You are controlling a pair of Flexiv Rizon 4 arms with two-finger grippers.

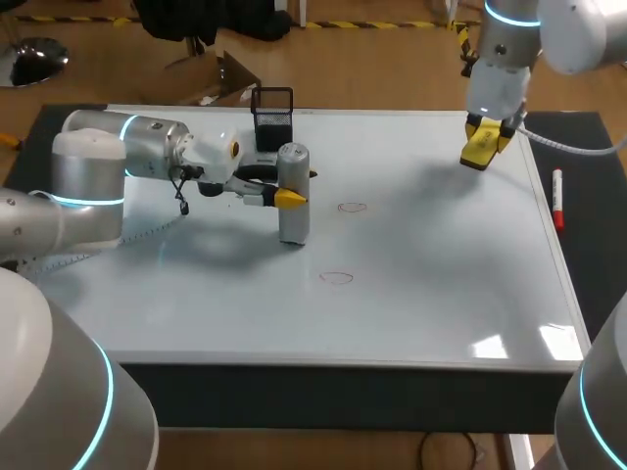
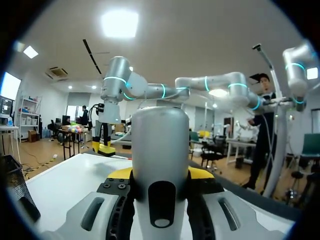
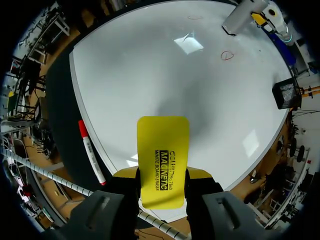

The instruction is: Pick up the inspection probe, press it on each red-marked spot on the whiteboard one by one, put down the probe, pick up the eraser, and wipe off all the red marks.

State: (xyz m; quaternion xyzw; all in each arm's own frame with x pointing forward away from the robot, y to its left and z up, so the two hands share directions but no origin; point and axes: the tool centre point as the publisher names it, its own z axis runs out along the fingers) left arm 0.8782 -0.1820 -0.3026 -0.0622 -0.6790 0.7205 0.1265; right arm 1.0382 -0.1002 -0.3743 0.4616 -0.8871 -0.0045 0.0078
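With the left gripper [image 1: 290, 197] clamped on the upright probe [image 1: 294, 225], centre-left — the right gripper [image 1: 487, 135] (upper right) grips the eraser [image 1: 477, 152] — a tilted press could skid off the red marks [image 1: 351, 207].

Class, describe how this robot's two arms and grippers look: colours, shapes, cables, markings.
The left arm and right arm are rounded silver-white tubes with glowing cyan joint rings. The left gripper and right gripper have grey-and-black bodies and yellow tips. A black cable dangles at the left wrist; a pale cable trails from the right.
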